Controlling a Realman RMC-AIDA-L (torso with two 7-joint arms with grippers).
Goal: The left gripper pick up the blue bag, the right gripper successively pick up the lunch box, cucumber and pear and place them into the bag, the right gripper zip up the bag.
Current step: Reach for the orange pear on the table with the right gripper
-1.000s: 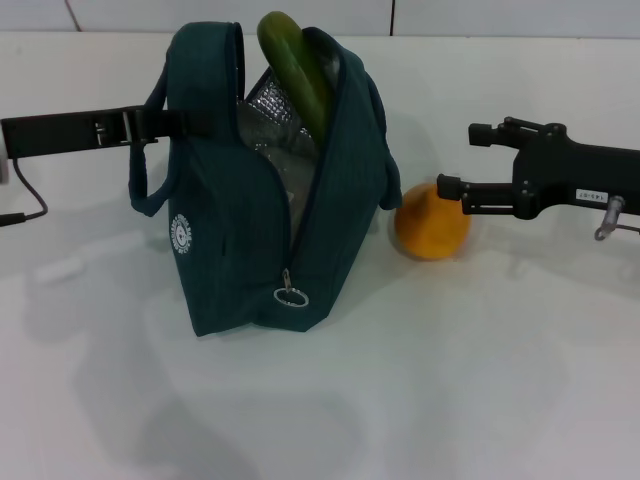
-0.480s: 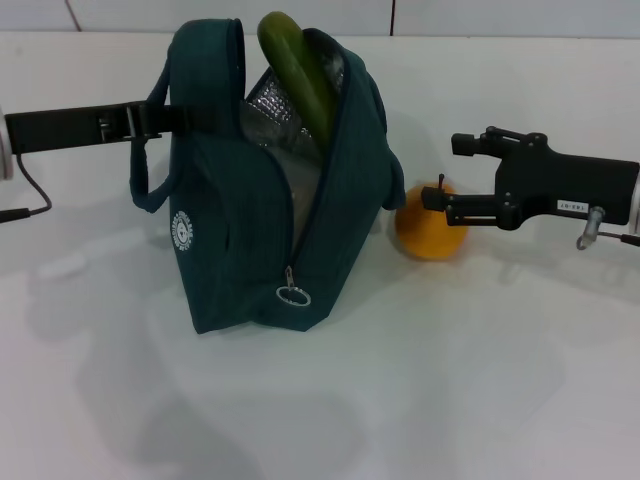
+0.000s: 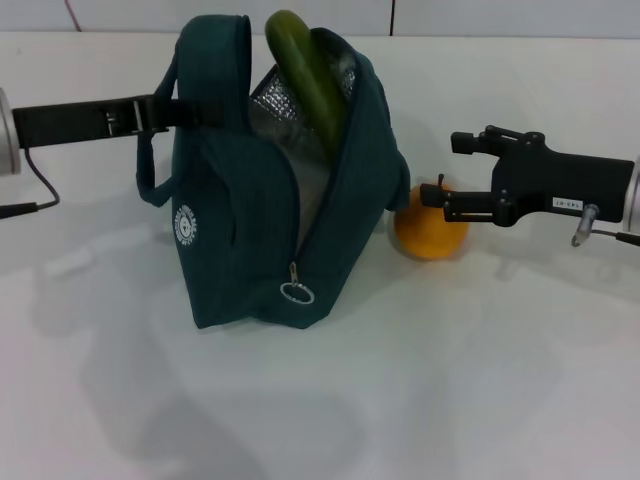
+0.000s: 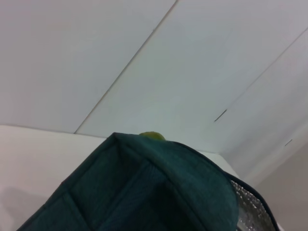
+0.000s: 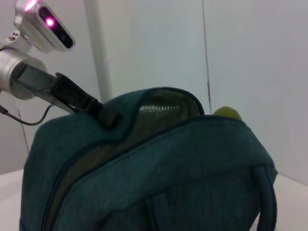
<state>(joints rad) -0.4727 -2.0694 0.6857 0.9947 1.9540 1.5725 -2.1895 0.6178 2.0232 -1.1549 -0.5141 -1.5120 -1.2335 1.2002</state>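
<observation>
The blue bag [image 3: 250,230] stands upright in mid-table with its top unzipped and silver lining showing. The cucumber [image 3: 305,75] leans inside it, its tip poking out above the rim. My left gripper [image 3: 185,112] reaches in from the left and is shut on the bag's upper left edge [image 5: 108,118]. The pear [image 3: 430,227] rests on the table just right of the bag. My right gripper [image 3: 440,168] is open, with its fingertips at the top of the pear. The lunch box is hidden.
The white table [image 3: 450,380] spreads around the bag. A ring zip pull [image 3: 296,292] hangs low on the bag's front. A loop handle [image 3: 152,165] droops on the bag's left side. A black cable [image 3: 35,190] trails from the left arm.
My right gripper has shifted slightly left at the pear's top. The left gripper shifted slightly right, and the bag leaned a little to the right with it.
</observation>
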